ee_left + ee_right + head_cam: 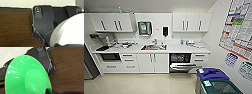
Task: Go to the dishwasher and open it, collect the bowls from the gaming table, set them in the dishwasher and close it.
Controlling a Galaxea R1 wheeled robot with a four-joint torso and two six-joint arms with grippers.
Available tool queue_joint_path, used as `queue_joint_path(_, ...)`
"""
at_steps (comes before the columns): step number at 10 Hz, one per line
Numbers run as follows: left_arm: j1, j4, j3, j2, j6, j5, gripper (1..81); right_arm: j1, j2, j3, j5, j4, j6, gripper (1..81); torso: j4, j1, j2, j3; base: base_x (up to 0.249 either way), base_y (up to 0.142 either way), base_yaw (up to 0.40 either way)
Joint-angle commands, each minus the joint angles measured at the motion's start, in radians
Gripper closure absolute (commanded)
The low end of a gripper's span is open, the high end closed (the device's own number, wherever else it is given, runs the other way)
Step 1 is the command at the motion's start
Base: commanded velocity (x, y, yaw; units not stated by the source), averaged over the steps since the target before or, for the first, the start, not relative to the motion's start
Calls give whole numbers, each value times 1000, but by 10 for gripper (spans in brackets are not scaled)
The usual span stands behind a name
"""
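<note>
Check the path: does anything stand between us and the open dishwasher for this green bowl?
Nothing visible does. The floor before the dishwasher lies bare, its door down. The blue-lidded bin stands off to the right. The green bowl shows large at the right wrist.

Kitchen wall ahead of you

The dishwasher (180, 63) (door dropped open) sits under the counter (184, 49), right of the sink (153, 47); bins (212, 78) stand nearer, further right.

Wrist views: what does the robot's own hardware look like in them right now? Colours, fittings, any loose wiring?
In the left wrist view, a wide matte black plate carries round silver screw fittings at its corners. A thin blue cable loops across its lower part, beside a rounded white bowl. In the right wrist view, the same kind of black plate shows a round fitting.
</note>
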Motion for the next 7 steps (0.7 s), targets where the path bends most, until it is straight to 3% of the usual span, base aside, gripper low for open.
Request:
queue_joint_path(1,-34,14,-2,-15,7,46,811,29,-26,3,-57,-9,-3,811,0,0,0,0,123,0,0)
queue_joint_path(7,-33,14,-2,-17,7,44,811,32,-17,3,-60,-9,-3,811,0,-1,0,0,123,0,0)
